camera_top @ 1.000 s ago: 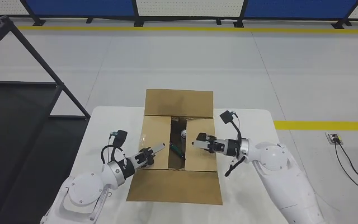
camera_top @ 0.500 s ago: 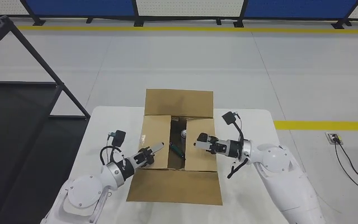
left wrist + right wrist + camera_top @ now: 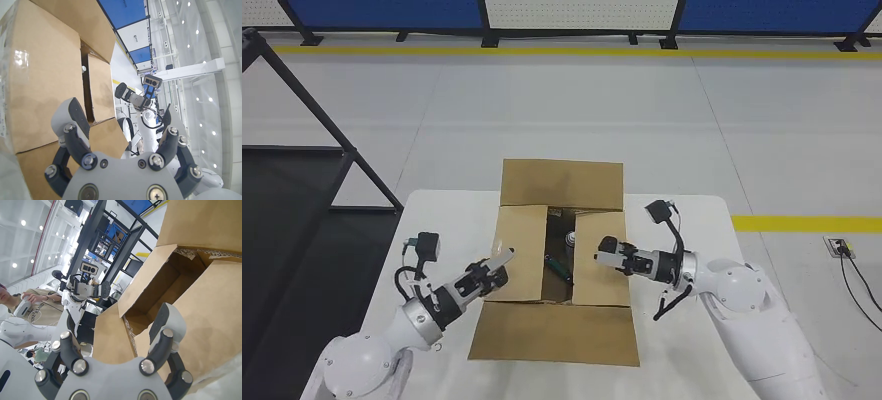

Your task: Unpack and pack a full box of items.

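Looking down, we see the white table [image 3: 692, 215] carrying the cardboard box [image 3: 560, 338], which sits between our two sets of fingers. Its far and near flaps are folded outward, and its two side flaps lie nearly flat with a narrow gap open between them. Our left gripper [image 3: 496, 266] hangs over the outer edge of the left side flap [image 3: 524, 250], fingers spread wide and holding nothing. Our right gripper [image 3: 604, 251] hangs over the right side flap [image 3: 604, 288], its fingertips close to the gap, and its fingers also stand apart and empty. We cannot tell whether either pair touches the cardboard. Down in the gap, between the two pairs of fingertips, lies a green-and-black item [image 3: 559, 267]. Just past it, toward the far flap, is a white-capped bottle [image 3: 569, 238].
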